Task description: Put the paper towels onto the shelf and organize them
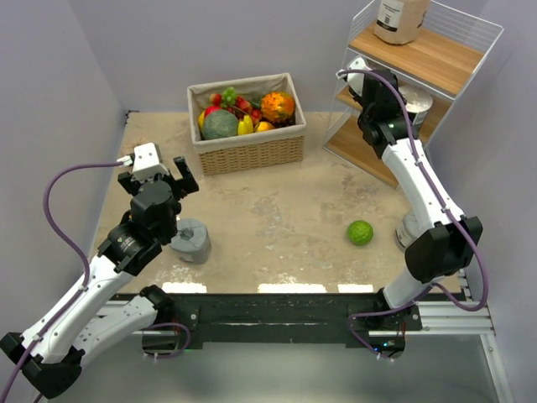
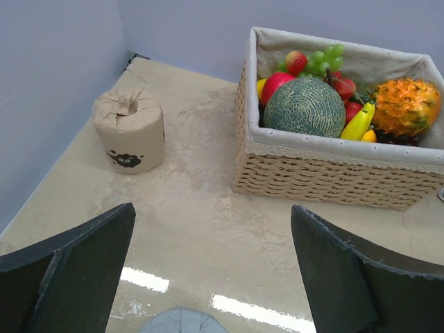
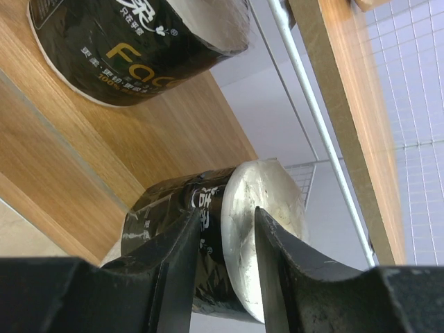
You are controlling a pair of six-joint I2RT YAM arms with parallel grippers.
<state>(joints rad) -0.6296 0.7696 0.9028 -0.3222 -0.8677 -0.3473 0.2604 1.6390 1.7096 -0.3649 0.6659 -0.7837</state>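
Observation:
The shelf (image 1: pixel 436 59) stands at the back right. My right gripper (image 3: pixel 224 214) reaches into its middle tier and is shut on the rim of a black paper towel roll (image 3: pixel 166 222), one finger on the wrapper and one on the white end. A second black roll (image 3: pixel 139 41) stands on the wooden board (image 3: pixel 83 159) beside it. A kraft roll (image 1: pixel 400 18) is on the top tier. My left gripper (image 2: pixel 211 208) is open and empty above a grey roll (image 1: pixel 191 239), whose top shows in the left wrist view (image 2: pixel 182 321). Another kraft roll (image 2: pixel 130 130) stands at the far left.
A wicker fruit basket (image 1: pixel 252 151) sits at the back middle and shows in the left wrist view (image 2: pixel 326 177). A green lime (image 1: pixel 360 232) lies on the table near the right arm. Walls close in the left and back sides.

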